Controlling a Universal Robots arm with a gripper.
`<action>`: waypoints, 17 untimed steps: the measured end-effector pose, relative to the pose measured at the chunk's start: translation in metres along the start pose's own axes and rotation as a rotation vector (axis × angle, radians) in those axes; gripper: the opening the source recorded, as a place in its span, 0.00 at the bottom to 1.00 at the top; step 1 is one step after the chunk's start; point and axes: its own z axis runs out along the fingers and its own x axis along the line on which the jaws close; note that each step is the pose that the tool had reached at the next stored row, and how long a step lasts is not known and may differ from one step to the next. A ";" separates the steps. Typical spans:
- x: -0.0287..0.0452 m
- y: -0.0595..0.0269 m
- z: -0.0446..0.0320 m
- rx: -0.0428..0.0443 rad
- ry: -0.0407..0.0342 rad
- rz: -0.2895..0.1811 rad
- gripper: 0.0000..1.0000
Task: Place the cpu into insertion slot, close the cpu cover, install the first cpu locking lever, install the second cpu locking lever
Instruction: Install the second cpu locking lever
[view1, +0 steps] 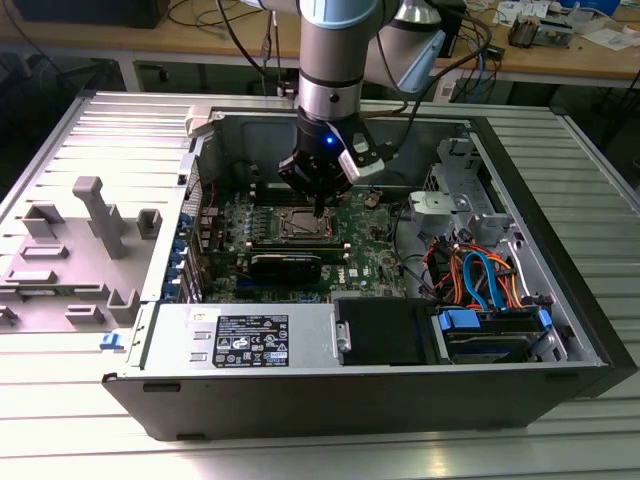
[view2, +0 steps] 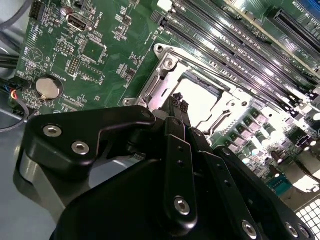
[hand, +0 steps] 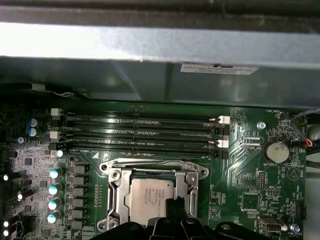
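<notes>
Motherboard, the green circuit board on the floor of the open black computer case, serves as the landmark. Near its middle sits the insertion slot, a small square socket with a silvery metal rim. The cpu, a flat square chip with a dull silver-grey metal top, lies inside that slot, flat and level with the rim. The cpu cover, a thin silvery metal frame with a cut-out centre, lies down around the chip, its arms running along two opposite sides of it.

The black tool of the silver-and-blue robot arm hangs straight over the socket, its tip just at one edge of the chip; in the second wrist view the tool ends in narrow fingers that stand close together over the bright chip, gripping nothing I can make out. Whether the tip touches the metal I cannot tell.

Beside the socket, toward the case wall, run the long narrow black memory slots. A round silver coin battery sits on the board well to one side of the socket. A black graphics card lies across the board on the socket's other side, toward the silver power supply box. The case rests on a ribbed metal desk.
</notes>
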 end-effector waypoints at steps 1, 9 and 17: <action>0.0000 0.0000 -0.0001 -0.0002 0.0008 0.000 0.11; 0.0000 -0.0005 -0.0003 -0.0003 0.0011 0.000 0.11; 0.0004 -0.0089 0.0000 -0.0005 0.0009 0.000 0.11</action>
